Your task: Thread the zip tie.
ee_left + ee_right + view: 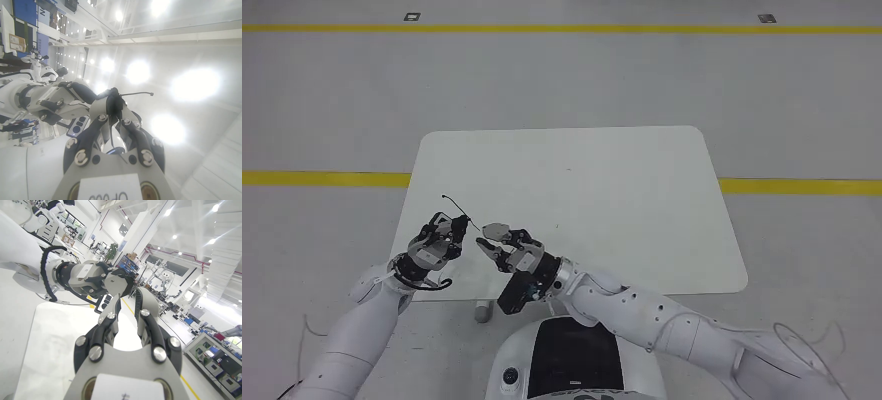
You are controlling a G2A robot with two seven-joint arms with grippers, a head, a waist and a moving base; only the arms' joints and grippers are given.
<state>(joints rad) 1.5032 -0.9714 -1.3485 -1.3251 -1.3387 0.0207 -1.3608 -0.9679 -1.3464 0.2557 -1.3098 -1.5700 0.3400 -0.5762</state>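
Note:
A thin black zip tie [453,205] is held up in the air, one end sticking out past my left gripper [453,232]. In the left wrist view the left gripper [113,96] is shut on the zip tie [136,93], whose small head points away from the fingers. My right gripper [489,240] stands open just to the right of the left one, fingertips facing it. In the right wrist view the open right gripper [127,294] has the left gripper [121,283] straight ahead of its gap, very close.
Both grippers hang over the near left corner of the white table [642,200]. The table's edge [36,317] runs beside the left arm. A yellow floor line [322,179] passes behind the table.

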